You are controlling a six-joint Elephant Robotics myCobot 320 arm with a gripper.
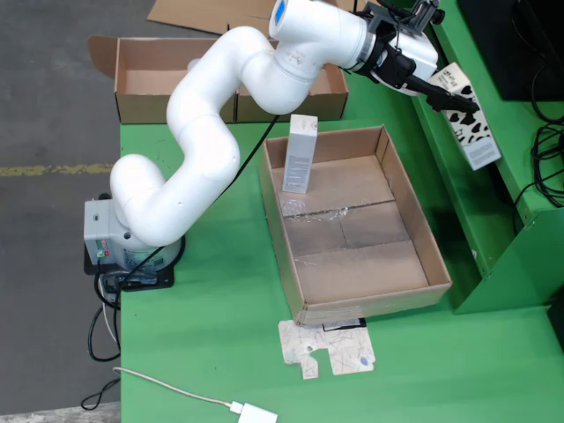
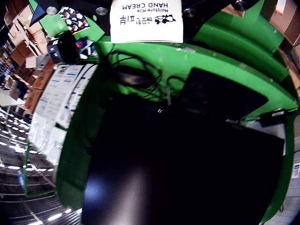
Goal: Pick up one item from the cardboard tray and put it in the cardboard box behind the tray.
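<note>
In the view from above, my gripper is at the upper right, past the tray's far right corner and over the raised green shelf. It is shut on a white hand cream box with black cow spots. The view that rides on the gripper shows this box at the top edge, its label reading HAND CREAM. The cardboard tray lies mid-table, with a tall white box standing upright in its back left corner. The open cardboard box sits behind the tray at the upper left.
A crumpled clear wrap lies in the tray. A flat cardboard cut-out rests in front of it. A white adapter with cable is at the near edge. Black cables and a dark monitor are on the green shelf.
</note>
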